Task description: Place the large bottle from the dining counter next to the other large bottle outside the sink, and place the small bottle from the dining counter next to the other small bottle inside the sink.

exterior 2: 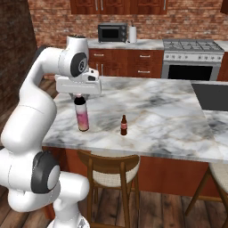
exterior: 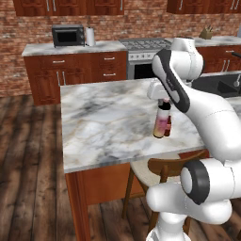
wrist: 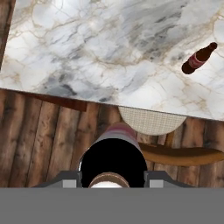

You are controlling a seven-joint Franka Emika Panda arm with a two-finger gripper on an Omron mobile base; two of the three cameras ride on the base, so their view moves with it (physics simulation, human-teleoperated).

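Large bottle (exterior 2: 82,116), whitish-to-pink body with yellowish base, hangs upright from the pincer (exterior 2: 79,95), which is clenched on its dark cap and neck. Its base hangs in the air just past the marbled desk's front edge, on the arm's side. Small bottle (exterior 2: 124,125), red-brown with narrow neck, stands upright on the desk a little apart from the large one, toward the sink side. In the hand view the large bottle's dark top lies between the finger tips, over the desk edge and a wooden stool (exterior 2: 110,171). Black sink basin (exterior: 217,84) shows at the far right of the left base view.
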